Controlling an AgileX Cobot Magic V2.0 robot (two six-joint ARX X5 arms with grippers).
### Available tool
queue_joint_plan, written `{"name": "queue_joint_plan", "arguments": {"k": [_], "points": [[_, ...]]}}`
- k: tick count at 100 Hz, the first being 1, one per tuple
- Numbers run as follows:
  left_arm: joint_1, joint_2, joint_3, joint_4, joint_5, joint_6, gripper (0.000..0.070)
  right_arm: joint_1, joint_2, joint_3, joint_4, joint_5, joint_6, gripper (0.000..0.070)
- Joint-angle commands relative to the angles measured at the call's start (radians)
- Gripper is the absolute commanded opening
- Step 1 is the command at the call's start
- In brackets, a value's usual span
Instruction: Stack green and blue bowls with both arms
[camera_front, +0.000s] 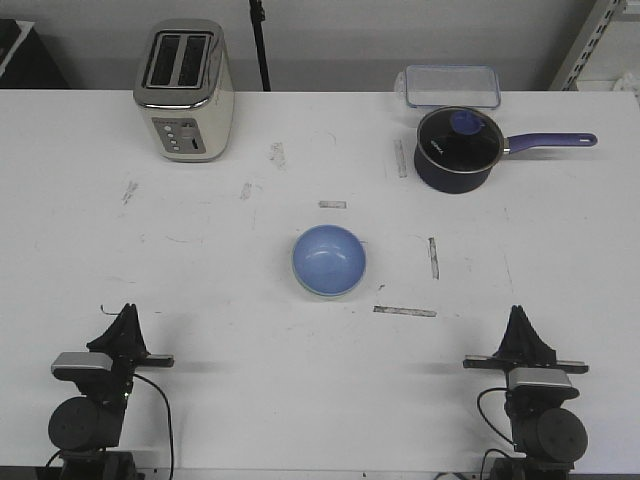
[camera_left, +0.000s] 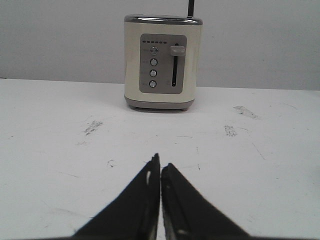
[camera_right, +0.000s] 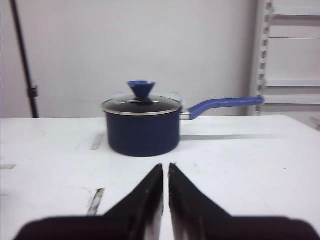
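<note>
Blue bowl (camera_front: 329, 260) sits mid-table, toaster (camera_front: 185, 90) and saucepan (camera_front: 458, 148) behind; both end effectors closed, empty

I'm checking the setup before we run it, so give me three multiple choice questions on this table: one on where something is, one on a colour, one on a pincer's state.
1. Where is the toaster?
A. far left of the table
B. near right
C. centre

2. What colour shows inside the bowl at the table's centre?
A. red
B. light blue
C. yellow

3. How is the left pincer?
A. shut on a bowl
B. wide open
C. shut, holding nothing

Answers:
1 A, the front view shows it far left, across from the saucepan.
2 B, its inside is light blue.
3 C, the left wrist view shows the fingers nearly touching, nothing between.
</note>
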Motion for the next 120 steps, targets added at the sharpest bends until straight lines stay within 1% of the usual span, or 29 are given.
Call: {"name": "queue_joint_plan", "arguments": {"k": [1,9,120], "points": [[0.002,-0.002,-0.022,0.012,0.002,0.005,0.0002,0.001,0.0,-0.003,0.0,-0.003,0.043,0.0009],[0.002,-0.002,-0.022,0.012,0.002,0.005,0.0002,0.001,0.0,-0.003,-0.009,-0.009,0.057,0.0009],[0.002,-0.002,-0.022,0.013,0.002,0.005,0.0002,0.001,0.0,-0.003,-0.011,-0.009,0.056,0.0009]]}}
